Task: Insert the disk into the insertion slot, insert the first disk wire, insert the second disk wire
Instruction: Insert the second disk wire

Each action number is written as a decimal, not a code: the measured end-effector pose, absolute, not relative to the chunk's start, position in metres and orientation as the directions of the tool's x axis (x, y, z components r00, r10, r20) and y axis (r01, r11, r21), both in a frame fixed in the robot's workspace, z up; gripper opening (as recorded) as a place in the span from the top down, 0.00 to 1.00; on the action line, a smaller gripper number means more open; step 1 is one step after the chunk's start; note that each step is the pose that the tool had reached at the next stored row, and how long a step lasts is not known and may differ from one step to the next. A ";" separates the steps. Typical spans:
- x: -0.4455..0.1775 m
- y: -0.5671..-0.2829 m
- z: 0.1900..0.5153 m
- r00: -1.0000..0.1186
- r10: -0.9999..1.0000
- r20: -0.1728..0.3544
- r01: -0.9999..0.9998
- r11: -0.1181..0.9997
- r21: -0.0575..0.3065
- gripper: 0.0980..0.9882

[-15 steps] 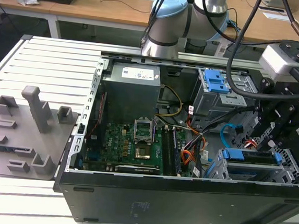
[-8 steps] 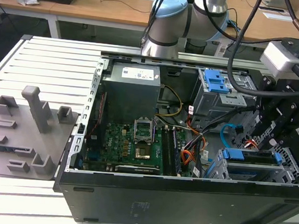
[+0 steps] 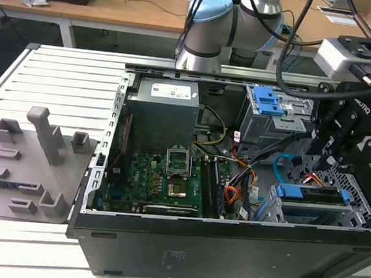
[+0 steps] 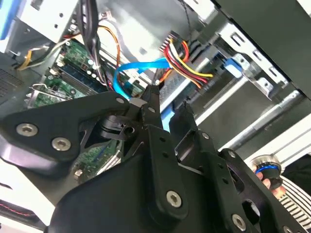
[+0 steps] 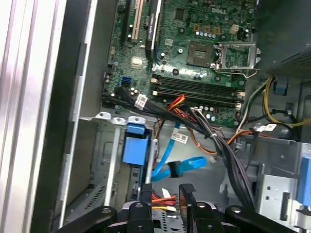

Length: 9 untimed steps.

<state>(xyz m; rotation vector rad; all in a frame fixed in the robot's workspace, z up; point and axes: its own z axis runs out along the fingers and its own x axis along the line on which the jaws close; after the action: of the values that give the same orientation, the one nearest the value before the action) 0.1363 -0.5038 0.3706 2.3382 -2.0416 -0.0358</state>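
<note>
The disk [image 3: 312, 195], in its blue carrier, lies inside the insertion slot [image 3: 267, 210], the light grey cage at the case's front on the exterior view's right. My gripper [image 3: 323, 165] hangs just above the cage's rear end, open, with a small gap between the fingers [image 4: 153, 94]. The orange-yellow-red wire bundle [image 4: 183, 62] runs right by the fingertips and shows through the gap of the gripper [image 5: 165, 192] in the first wrist view. The second disk wire [image 5: 183, 166], a thin light blue loop [image 3: 283, 162], hangs free just beyond the gripper [image 4: 168, 101]. The carrier's blue tab [image 5: 133, 146] sticks out of the cage.
The motherboard [image 3: 169, 173] and grey power supply [image 3: 161, 114] fill the case's middle and back. A taller grey bay with a blue latch [image 3: 267, 100] stands behind the cage. Black cables [image 5: 214, 141] cross beside the gripper. A grey fixture plate [image 3: 27, 164] lies on the exterior view's left.
</note>
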 end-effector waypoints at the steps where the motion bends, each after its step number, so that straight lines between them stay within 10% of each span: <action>1: 0.134 -0.500 0.370 0.138 -0.990 0.007 -0.990 -0.137 0.043 0.70; 9: 0.121 -0.500 0.364 0.171 -0.985 0.008 -0.984 -0.171 0.043 0.70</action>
<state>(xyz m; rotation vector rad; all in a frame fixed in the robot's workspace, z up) 0.1207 -0.5000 0.3644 2.3742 -1.9978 -0.0337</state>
